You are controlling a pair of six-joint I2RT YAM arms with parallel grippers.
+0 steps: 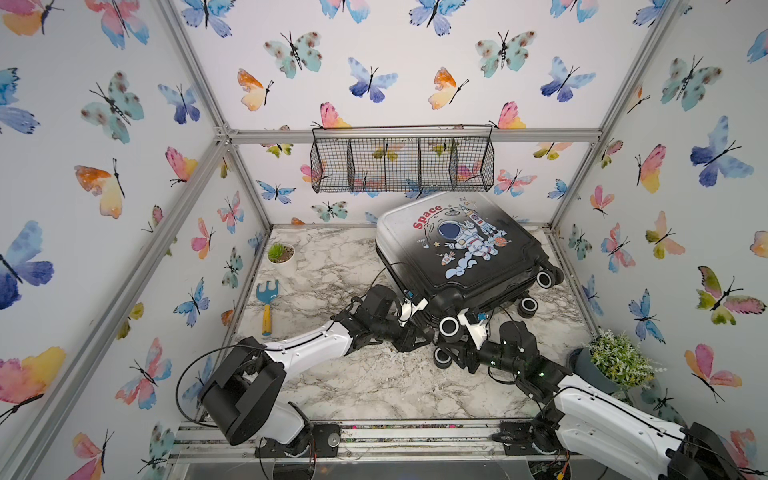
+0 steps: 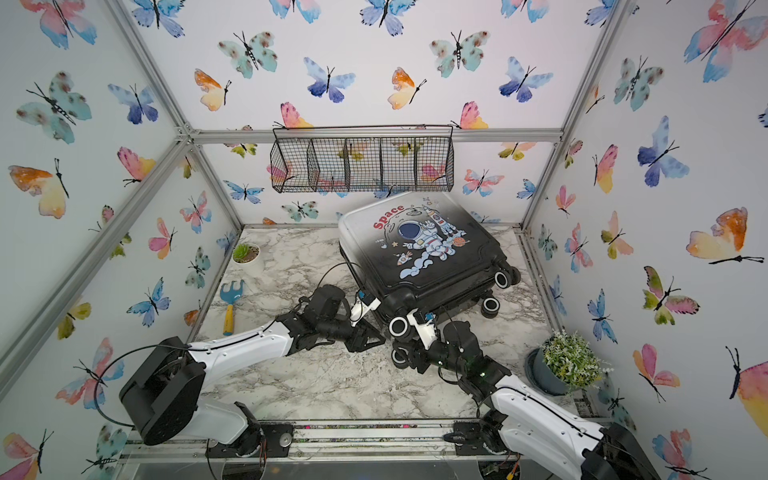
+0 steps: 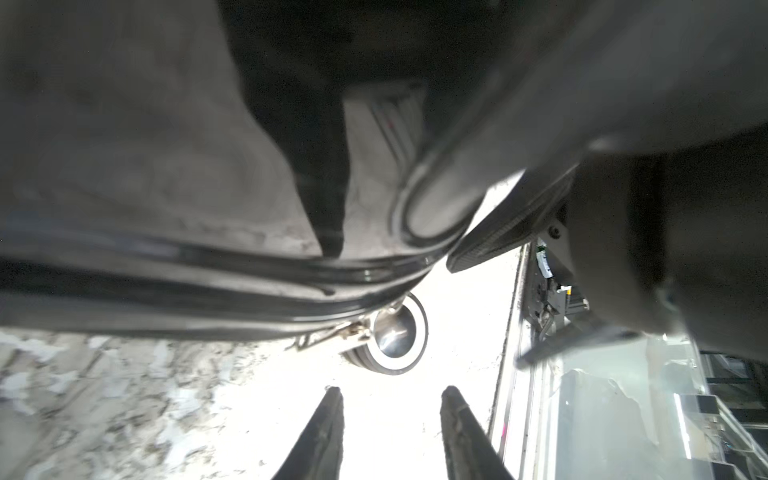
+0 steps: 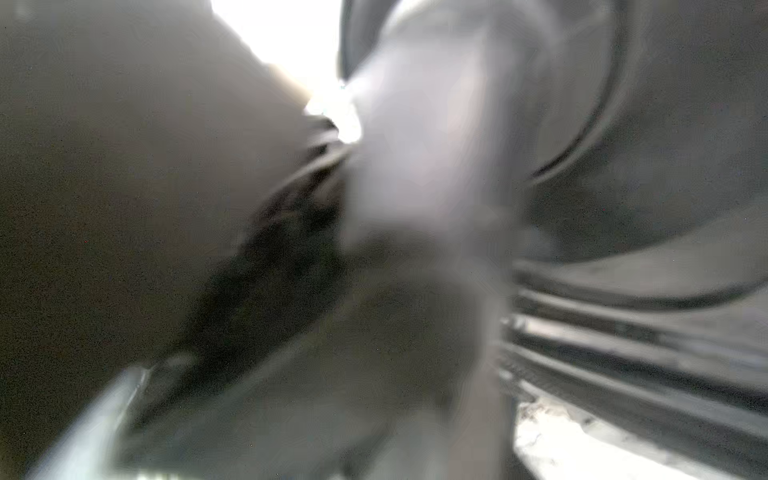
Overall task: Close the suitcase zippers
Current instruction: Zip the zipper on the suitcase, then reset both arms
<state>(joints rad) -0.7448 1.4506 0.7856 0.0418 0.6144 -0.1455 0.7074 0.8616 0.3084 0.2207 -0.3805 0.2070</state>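
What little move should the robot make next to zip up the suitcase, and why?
Probably ease the left gripper forward to the zippers on the suitcase. Its fingers stand apart, holding nothing, short of the dark track. I cannot clearly see a pull, so it may need to search along the track.

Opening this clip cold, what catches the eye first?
The small hard-shell suitcase, black fading to silver-white with an astronaut cartoon, lies at the back right of the marble table. The white-and-black left arm and right arm meet at its near wheeled corner. Butterfly wallpaper covers the walls around.
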